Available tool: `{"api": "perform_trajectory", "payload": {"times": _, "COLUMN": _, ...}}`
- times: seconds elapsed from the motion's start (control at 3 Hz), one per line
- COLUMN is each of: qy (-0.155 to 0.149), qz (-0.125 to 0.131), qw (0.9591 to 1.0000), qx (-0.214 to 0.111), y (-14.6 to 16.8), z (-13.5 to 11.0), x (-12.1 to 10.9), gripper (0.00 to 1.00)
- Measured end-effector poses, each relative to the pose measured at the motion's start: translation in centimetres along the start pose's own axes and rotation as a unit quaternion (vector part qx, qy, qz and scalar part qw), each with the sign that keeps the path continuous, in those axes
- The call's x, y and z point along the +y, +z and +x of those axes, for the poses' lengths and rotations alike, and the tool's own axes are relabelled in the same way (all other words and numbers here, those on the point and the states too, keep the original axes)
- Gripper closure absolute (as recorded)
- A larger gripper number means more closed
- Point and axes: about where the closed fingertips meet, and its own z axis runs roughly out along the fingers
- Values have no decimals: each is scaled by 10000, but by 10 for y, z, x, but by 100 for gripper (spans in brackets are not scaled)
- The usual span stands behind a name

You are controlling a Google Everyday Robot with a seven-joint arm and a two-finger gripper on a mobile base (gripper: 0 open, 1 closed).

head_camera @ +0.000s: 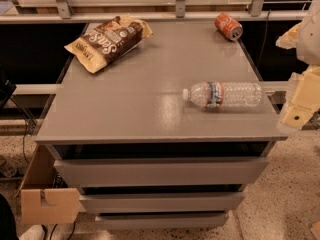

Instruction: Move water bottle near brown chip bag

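- The small, clear, ribbed plastic water bottle [227, 95] lay on its side on the flat grey cabinet top [135, 104], in the right-hand half of that top and nearer its front edge than its back edge.
- The bottle's white cap [186, 94] pointed toward the middle of the cabinet top; its base pointed toward the right edge.
- The blue, white and red label band [215, 95] sat on the cap half of the bottle.
- The crinkled dark brown chip bag [107, 41], with tan-yellow ends and large white lettering, lay flat at the back left corner of the cabinet top, well apart from the water bottle.
- The orange-red soda can [228, 26] lay on its side at the back right corner of the cabinet top, clear of both the bottle and the bag.
- The pale cream gripper [298, 109] hung beyond the right edge of the cabinet top, level with the bottle's base end and near it, with a gap between them.
- How far the gripper was open could not be determined; nothing was seen in its hold.
- Three grey drawer fronts [160, 172] stepped down below the front edge of the cabinet top.
- A metal rail [150, 16] ran along behind the back edge of the cabinet top.
- A notched brown cardboard piece [47, 205] stood on the speckled floor [285, 199] below the front left corner of the cabinet top.
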Motion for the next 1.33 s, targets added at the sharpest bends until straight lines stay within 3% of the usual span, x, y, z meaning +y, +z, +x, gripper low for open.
{"api": "perform_trajectory", "payload": {"times": 0.33, "qy": 0, "qz": 3, "qw": 10000, "qx": -1, "y": 0, "z": 0, "x": 0, "gripper": 0}}
{"api": "perform_trajectory", "payload": {"times": 0.67, "qy": -263, "qz": -78, "qw": 9996, "qx": -41, "y": 23, "z": -4, "x": -14, "gripper": 0}}
{"api": "perform_trajectory", "payload": {"times": 1.33, "qy": -816, "qz": -458, "qw": 9954, "qx": -195, "y": 103, "z": -22, "x": -50, "gripper": 0}}
